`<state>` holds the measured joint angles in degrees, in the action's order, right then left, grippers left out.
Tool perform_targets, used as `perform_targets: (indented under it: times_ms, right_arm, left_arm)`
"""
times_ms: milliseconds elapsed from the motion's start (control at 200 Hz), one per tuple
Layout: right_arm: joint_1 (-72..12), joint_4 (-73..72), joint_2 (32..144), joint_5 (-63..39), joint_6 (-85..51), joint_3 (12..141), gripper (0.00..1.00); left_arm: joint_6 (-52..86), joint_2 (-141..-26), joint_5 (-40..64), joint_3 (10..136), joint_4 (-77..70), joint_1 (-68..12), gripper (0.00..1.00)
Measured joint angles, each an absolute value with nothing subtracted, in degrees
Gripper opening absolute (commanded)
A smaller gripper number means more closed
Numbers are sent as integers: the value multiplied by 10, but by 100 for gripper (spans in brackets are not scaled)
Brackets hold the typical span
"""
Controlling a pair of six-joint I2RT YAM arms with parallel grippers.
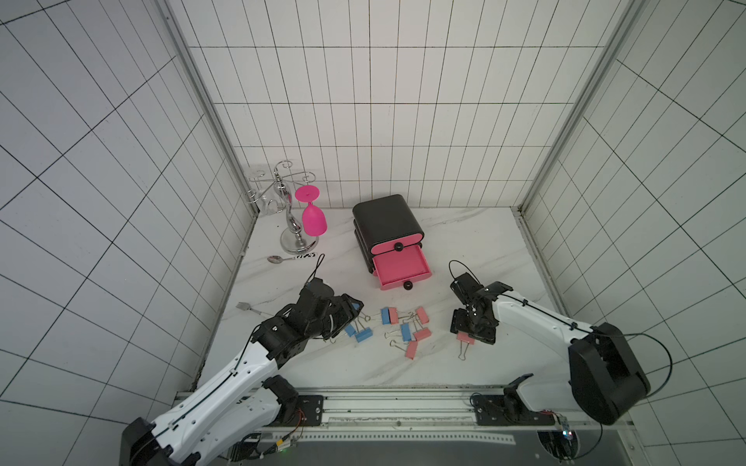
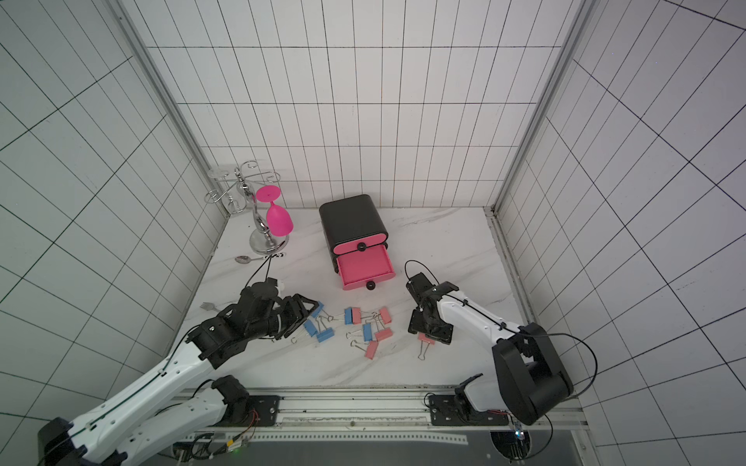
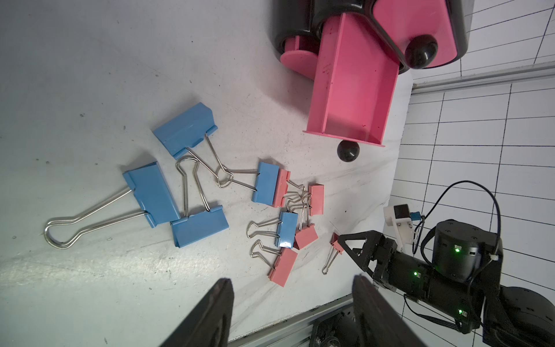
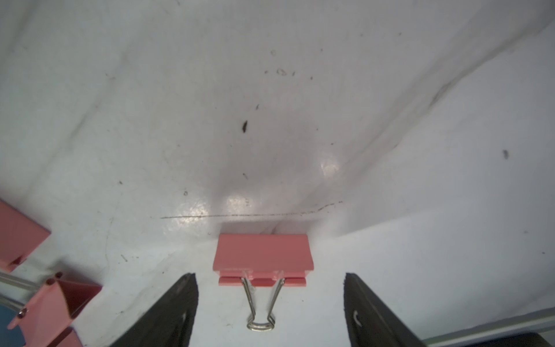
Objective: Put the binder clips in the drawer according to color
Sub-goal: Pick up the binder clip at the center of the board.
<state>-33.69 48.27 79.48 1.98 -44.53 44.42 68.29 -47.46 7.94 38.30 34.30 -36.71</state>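
The drawer chest [image 1: 387, 220] is black with pink fronts. The drawer below the top one [image 1: 399, 264] is pulled out and its pink inside [image 3: 354, 90] holds nothing. Blue and salmon-pink binder clips [image 1: 405, 332] lie scattered on the table in front of it, with several blue ones [image 3: 150, 192] nearest my left gripper. My left gripper [image 1: 352, 310] hovers open and empty at the left end of the scatter [image 3: 291, 288]. My right gripper [image 1: 474, 333] is open and low over a lone pink clip [image 4: 262, 254]. That clip lies on the table and its wire handles reach toward the table's front edge.
A chrome glass rack with a pink goblet [image 1: 314, 220] stands at the back left. A spoon [image 1: 276, 259] lies in front of it and a fork [image 1: 247, 308] lies by the left wall. A metal rail [image 1: 403, 397] runs along the table's front edge.
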Motion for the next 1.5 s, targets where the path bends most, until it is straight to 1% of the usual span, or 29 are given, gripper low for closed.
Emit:
perform_targets:
  times_ms: [235,625,950,1070,1199,1279,1414,1499]
  right_arm:
    - [-330,467,816,17,-437,445,74]
    - [-318,448,826,5,-433,445,67]
    - [-316,441,826,-10,-433,435,63]
    - [-315,441,826,-14,-433,428,58]
    - [-315,439,822,-18,-437,425,49]
    - [-315,440,809,-21,-440,425,46]
    - [-315,448,777,-23,-444,431,43]
    - [-315,465,764,-24,-444,458,42]
  left_arm:
    - [681,-474,79,383,341,-367,67]
    - [681,-474,77,383,340,-367,67]
    - [682,-472,75,383,341,-367,67]
    - [682,-469,75,383,341,-367,67]
    - [682,-462,75,383,346,-367,67]
    - [682,-456,75,385,352,-367,67]
    - [680,-452,75,401,368,-367,67]
    - [677,-453,75,413,373,-367,67]
